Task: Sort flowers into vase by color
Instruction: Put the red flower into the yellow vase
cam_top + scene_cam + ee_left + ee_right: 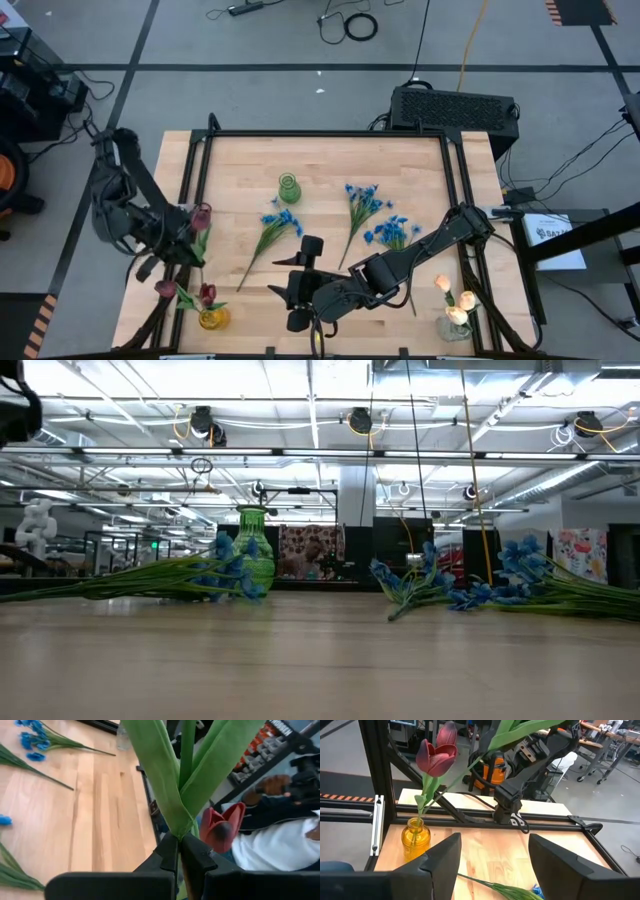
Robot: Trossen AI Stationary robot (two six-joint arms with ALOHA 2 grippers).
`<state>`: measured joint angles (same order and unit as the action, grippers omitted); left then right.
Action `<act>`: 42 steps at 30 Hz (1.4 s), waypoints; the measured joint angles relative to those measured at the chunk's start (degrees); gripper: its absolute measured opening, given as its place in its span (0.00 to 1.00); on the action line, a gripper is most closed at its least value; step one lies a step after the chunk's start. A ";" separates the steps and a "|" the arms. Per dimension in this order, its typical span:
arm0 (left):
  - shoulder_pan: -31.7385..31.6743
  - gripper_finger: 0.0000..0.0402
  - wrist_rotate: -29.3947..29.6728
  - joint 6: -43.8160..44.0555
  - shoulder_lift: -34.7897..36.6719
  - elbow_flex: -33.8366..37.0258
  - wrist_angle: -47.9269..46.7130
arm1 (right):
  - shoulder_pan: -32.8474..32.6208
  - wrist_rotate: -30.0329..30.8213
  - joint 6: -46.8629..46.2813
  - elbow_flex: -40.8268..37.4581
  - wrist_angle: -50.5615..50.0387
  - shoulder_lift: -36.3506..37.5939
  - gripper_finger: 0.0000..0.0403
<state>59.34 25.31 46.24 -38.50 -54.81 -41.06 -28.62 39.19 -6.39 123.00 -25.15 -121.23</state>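
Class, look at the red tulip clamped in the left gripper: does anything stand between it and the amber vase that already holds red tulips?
Nothing visible blocks it. The left gripper, shut on a red tulip, sits at the table's left edge; only bare wood separates it from the amber vase.

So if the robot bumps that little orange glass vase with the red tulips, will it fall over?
Probably it could. The small orange glass vase is narrow, and the dark red tulips stand tall above it, so it looks top-heavy. Glass on smooth wood might also slide.

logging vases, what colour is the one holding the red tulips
Amber yellow vase, best in the right wrist view.
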 joint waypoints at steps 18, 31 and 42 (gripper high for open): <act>8.64 0.03 7.96 4.50 -7.74 0.00 -0.18 | 0.00 -0.03 -0.01 0.00 0.00 0.00 0.56; 12.64 0.03 11.47 2.71 -10.78 0.00 -0.50 | 0.00 -0.06 0.00 0.00 0.00 0.00 0.56; 13.26 0.03 11.69 2.43 -12.24 0.00 -0.82 | 0.13 -0.08 0.00 0.00 0.00 0.00 0.56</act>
<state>72.60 36.99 48.67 -50.75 -54.81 -41.88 -28.49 39.11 -6.39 123.00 -25.14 -121.23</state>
